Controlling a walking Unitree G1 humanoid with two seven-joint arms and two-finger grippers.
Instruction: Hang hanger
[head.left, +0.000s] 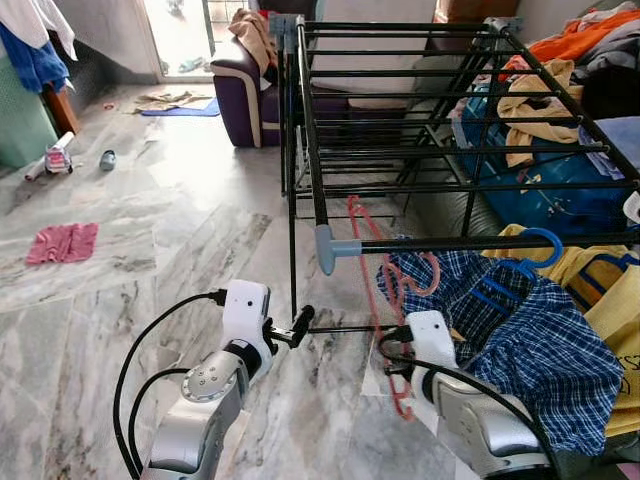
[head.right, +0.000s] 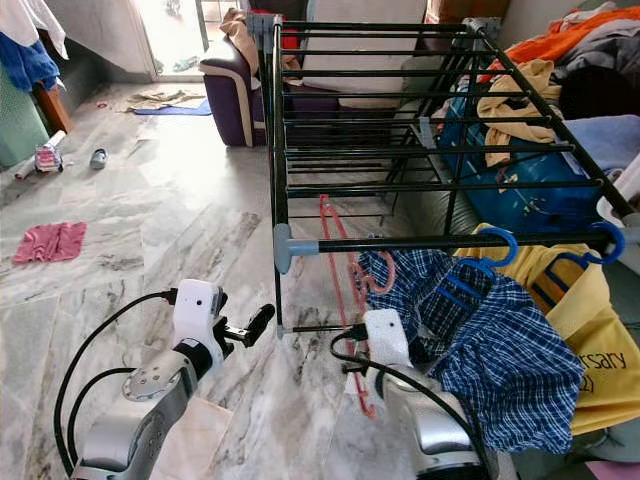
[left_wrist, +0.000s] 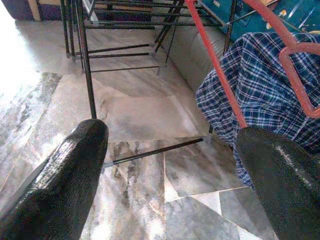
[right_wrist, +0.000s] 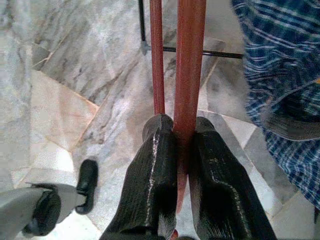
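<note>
The left gripper (head.left: 297, 326) waits low by the drying rack (head.left: 318, 160), fingers spread wide with nothing in them, so it stays out of the way. The right gripper (right_wrist: 181, 145) squeezes the red hanger (head.left: 368, 262) by its thin bar. The hanger points up toward the front rail (head.left: 480, 241), ready to hook on beside the checked shirt (head.left: 530, 345).

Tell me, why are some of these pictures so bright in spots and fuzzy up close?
Left wrist view: daylight washes out the floor at one edge, and the near left gripper fingers are soft. Right wrist view: the red hanger looks blurred so close. Eye views: glare at the doorway.
</note>
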